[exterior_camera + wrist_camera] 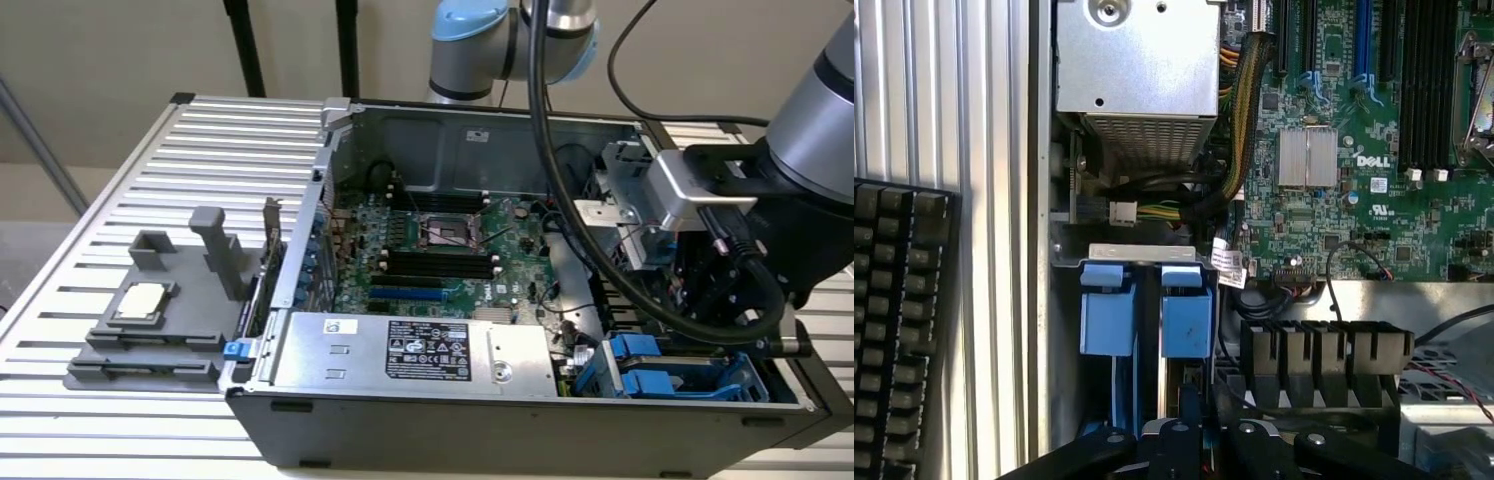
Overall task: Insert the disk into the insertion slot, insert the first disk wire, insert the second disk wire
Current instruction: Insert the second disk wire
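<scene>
My gripper [1201,425] hangs low in the open computer case, over the insertion slot [1144,254], a grey drive cage in the corner on the exterior view's right [754,385]. Two bright blue carrier fronts [1186,322] sit side by side in that cage, also seen as blue tabs [663,382]; the disk's silver edge shows between them. The black fingers [1172,440] stand close together with a small dark plug [1190,398] pinched between them, just off the nearer blue front. In the exterior view the gripper [721,330] is largely hidden by the wrist.
The silver power-supply box [414,350] lies along the case's front wall beside the cage. The motherboard [441,250] fills the case floor. Thick black cables [574,200] hang from the arm. A grey fixture [147,320] sits on the slatted table at the exterior view's left.
</scene>
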Tool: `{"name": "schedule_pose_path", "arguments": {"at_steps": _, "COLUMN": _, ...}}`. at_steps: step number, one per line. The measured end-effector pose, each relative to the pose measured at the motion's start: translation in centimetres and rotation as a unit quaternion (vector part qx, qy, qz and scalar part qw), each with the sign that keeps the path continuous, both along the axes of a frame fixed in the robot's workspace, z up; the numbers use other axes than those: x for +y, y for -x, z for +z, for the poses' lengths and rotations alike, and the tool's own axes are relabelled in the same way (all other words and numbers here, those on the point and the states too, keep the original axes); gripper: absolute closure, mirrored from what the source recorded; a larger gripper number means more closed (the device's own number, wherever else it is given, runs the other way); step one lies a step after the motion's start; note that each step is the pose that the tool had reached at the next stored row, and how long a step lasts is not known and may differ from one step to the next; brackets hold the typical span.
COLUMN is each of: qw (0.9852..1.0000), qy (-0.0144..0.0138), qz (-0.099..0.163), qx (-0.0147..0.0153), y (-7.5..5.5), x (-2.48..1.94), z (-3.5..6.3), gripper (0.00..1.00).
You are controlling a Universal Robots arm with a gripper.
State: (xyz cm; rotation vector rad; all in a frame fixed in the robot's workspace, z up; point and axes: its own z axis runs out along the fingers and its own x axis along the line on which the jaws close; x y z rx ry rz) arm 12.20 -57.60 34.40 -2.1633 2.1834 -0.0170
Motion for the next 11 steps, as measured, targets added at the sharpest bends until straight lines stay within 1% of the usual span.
{"name": "schedule_pose_path", "arguments": {"at_steps": 5, "qw": 1.0, "qy": 0.0, "qz": 0.0, "qx": 0.0, "y": -0.02, "x": -0.04, "z": 0.02, "gripper": 0.84}}
{"name": "schedule_pose_path", "arguments": {"at_steps": 11, "qw": 1.0, "qy": 0.0, "qz": 0.0, "qx": 0.0, "y": -0.02, "x": -0.21, "z": -0.01, "gripper": 0.84}}
